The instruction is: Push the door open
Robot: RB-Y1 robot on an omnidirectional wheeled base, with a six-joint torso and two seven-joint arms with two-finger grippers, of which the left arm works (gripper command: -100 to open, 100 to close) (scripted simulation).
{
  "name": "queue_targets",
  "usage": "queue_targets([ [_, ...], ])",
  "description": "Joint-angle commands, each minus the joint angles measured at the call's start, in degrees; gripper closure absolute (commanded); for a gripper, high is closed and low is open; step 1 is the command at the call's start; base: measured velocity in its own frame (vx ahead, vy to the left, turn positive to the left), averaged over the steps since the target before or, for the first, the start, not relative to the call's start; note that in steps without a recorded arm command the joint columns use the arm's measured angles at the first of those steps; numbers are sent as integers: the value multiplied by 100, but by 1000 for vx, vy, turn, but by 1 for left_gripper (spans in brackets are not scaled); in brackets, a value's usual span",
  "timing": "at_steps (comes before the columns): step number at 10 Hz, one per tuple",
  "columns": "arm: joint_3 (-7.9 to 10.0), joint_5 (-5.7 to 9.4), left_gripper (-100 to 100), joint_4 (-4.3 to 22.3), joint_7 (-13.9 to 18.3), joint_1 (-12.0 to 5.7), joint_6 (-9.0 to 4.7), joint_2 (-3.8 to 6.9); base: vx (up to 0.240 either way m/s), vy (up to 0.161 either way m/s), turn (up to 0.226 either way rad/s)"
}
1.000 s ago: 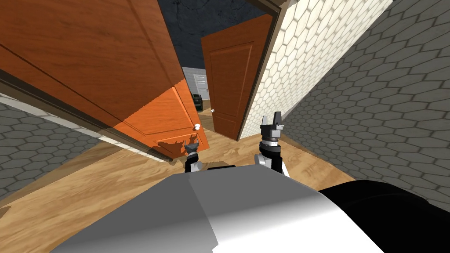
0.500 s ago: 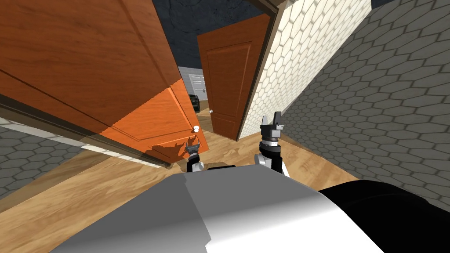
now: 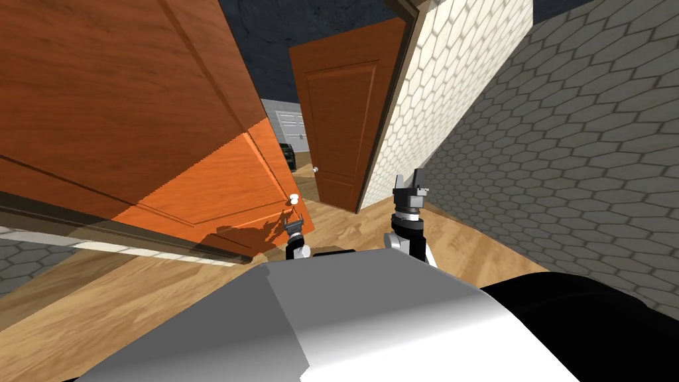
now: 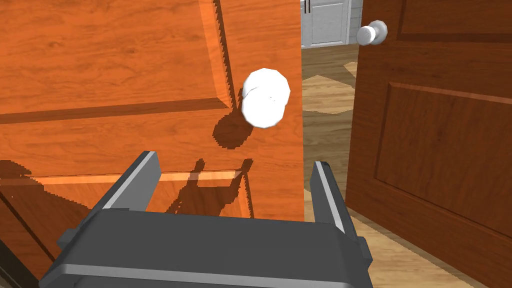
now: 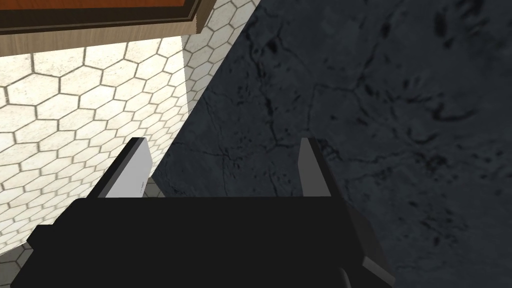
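Observation:
The orange panelled door (image 3: 166, 132) stands ajar on my left, its free edge toward the gap. In the left wrist view the door (image 4: 125, 75) is close ahead, its white round knob (image 4: 265, 97) just beyond the fingers. My left gripper (image 4: 230, 187) is open and empty, low on the door face near its free edge, casting a shadow there; I cannot tell whether it touches. In the head view the left gripper (image 3: 292, 225) sits just below the knob (image 3: 292, 197). My right gripper (image 3: 407, 182) is raised beside the doorway, open (image 5: 220, 167) and empty.
A darker brown door (image 3: 338, 113) with its own knob (image 3: 315, 170) stands open beyond the gap; it is also right of the left gripper (image 4: 440, 125). Hexagon-tiled walls (image 3: 563, 152) close in on the right. Wooden floor (image 4: 325, 100) runs through the narrow gap.
The whole head view has shifted with my own move; the orange door takes up more of the left side. My right gripper holds the same pose in front of my chest; the left has shifted slightly.

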Motion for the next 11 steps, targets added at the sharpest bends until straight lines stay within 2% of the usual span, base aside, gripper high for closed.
queue_targets([
  [1, -6, 73, -100, 211, 150, -90, -53, -27, 70, 77, -80],
  [6, -60, 346, -100, 756, 626, -257, -185, -229, 78, 116, -114],
  [7, -56, 318, -100, 689, 577, -228, -164, -197, 25, 50, -18],
  [8, -46, 332, -100, 718, 616, -235, -177, -38, 85, 44, -16],
  [9, -39, 338, -100, 730, 629, -237, -180, 34, 177, 76, -24],
  [11, -20, 353, -100, 759, 660, -243, -187, 125, 206, 80, -29],
])
